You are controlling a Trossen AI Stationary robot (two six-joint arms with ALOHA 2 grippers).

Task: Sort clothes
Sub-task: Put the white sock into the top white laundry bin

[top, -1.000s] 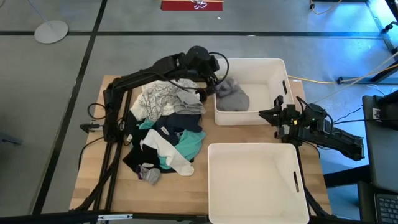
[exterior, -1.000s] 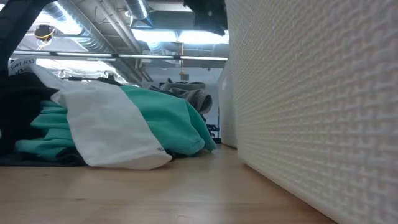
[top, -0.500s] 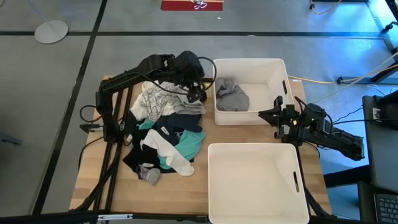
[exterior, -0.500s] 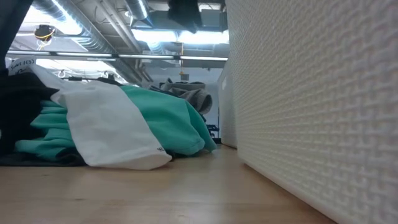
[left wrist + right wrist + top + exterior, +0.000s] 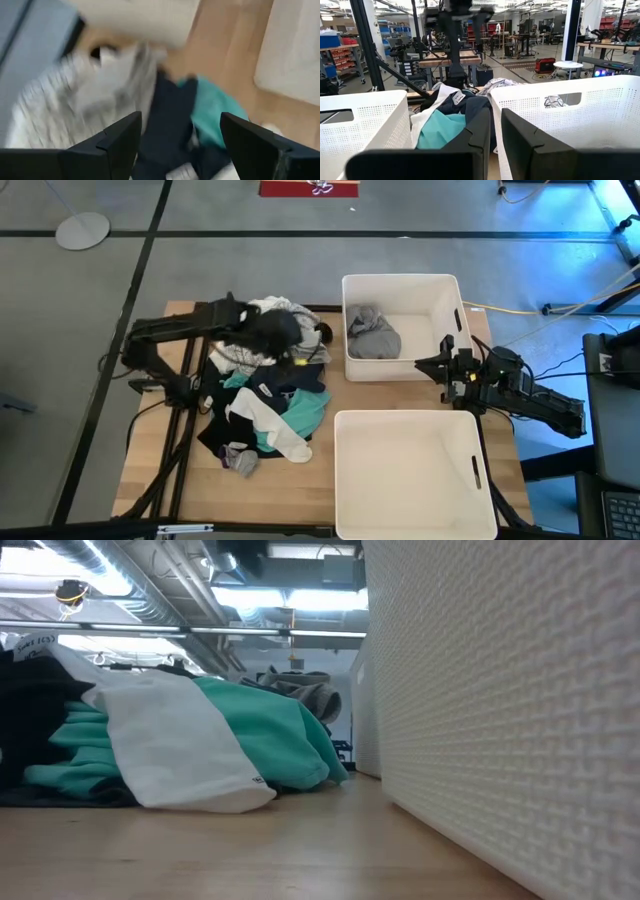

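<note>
The clothes (image 5: 265, 395) lie heaped on the left half of the wooden table: a white patterned piece (image 5: 60, 100), navy (image 5: 170, 115), teal (image 5: 215, 110) and white pieces. The low view shows the teal piece (image 5: 270, 730) and a white one (image 5: 170, 755) resting on the tabletop. One grey garment (image 5: 373, 335) lies in the far white bin (image 5: 452, 290). My left gripper (image 5: 298, 345) hovers open over the far part of the pile, with nothing between its fingers (image 5: 120, 137). My right gripper (image 5: 440, 366) waits shut at the table's right, between the two bins.
The near white bin (image 5: 345, 470) stands at the table's near right; its perforated wall (image 5: 500, 690) fills the right of the low view. A strip of bare wood (image 5: 160, 470) lies left of the pile. Cables and a round stand base (image 5: 82, 230) are on the floor beyond the table.
My left gripper has swung from the far bin's left wall toward the table's left, back over the pile, now pointing down at a slant. It has stayed open. The grey garment lies still in the far bin.
</note>
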